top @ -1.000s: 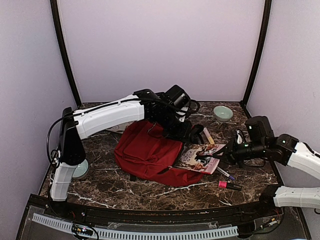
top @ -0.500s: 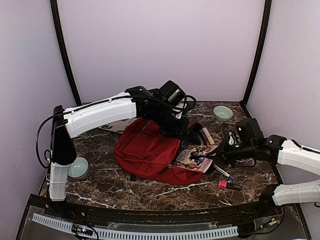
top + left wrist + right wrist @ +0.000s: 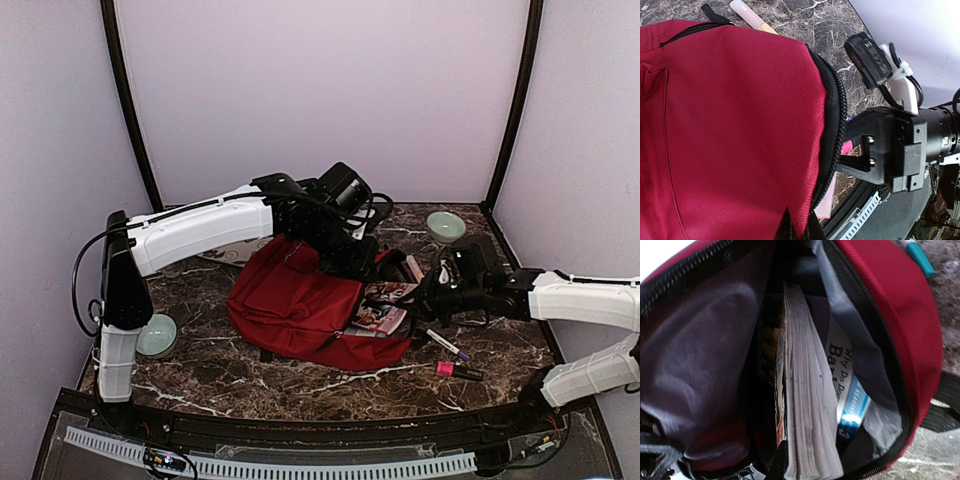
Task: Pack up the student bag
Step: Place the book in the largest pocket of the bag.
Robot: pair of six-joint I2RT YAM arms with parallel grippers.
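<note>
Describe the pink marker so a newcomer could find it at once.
Start at the big red student bag mid-table. On the marble table to its right lie two pens. The pink marker is the nearer one, stubby with a black end; the white pen beyond is slimmer.

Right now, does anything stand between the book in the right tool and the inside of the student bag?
Nothing visible does. The student bag gapes open and the book is partly inside, beside a second book, which does not block it.

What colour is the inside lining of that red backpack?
The backpack has a grey lining, clearest in the right wrist view.
</note>
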